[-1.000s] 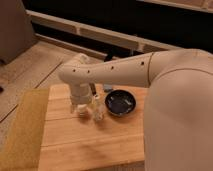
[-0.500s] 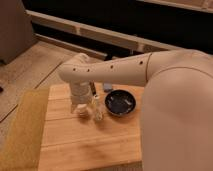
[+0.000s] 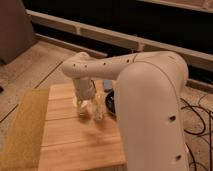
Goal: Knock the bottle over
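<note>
While over table (image 3: 75, 146), hand (image 3: 84, 104) beside bottle (image 3: 98, 110)

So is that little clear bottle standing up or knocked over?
Upright: the clear bottle stands on the wooden table, narrower top upward, close beside the gripper and next to the black bowl.

One bottle (image 3: 98, 111), one black bowl (image 3: 110, 102), one wooden table (image 3: 75, 144), one robot arm (image 3: 145, 95), one gripper (image 3: 83, 108) left of frame centre, just beside the bottle.
</note>
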{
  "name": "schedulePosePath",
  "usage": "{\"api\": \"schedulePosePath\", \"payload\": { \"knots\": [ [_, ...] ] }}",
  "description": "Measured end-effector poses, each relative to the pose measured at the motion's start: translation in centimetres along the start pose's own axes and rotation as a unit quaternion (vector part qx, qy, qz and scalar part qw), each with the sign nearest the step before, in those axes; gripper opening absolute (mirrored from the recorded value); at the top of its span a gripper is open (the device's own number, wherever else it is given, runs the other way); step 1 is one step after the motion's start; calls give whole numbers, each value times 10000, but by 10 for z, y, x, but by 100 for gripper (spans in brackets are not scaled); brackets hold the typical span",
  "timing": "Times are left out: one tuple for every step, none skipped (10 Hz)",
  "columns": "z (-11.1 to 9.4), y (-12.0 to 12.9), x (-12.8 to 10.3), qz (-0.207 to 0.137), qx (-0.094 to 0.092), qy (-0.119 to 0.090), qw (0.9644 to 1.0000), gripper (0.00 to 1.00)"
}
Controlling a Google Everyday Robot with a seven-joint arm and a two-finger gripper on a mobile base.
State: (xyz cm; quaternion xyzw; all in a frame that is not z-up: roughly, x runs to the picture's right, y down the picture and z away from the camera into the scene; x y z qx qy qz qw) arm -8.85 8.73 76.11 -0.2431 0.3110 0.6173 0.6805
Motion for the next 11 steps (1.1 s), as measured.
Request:
{"api": "schedulePosePath", "payload": {
  "knots": [
    [-5,4,-7,-101,-13,-213,9997,65],
    [-11,11,-13,-241,-44,-496,9985,65],
    [-16,14,-14,-338,-66,-679,9971,65],
    [-20,16,-13,-411,-98,-838,9956,65],
    [-22,19,-10,-449,-149,-921,9946,65],
    [-23,20,-7,-462,-172,-936,9944,65],
    [-23,20,-8,-460,-179,-945,9943,65],
    [-23,21,-8,-463,-184,-945,9943,65],
    [-23,21,-8,-461,-183,-945,9943,65],
    [-23,21,-8,-460,-183,-942,9943,65],
    [-23,21,-8,-459,-184,-943,9943,65]
  ]
}}
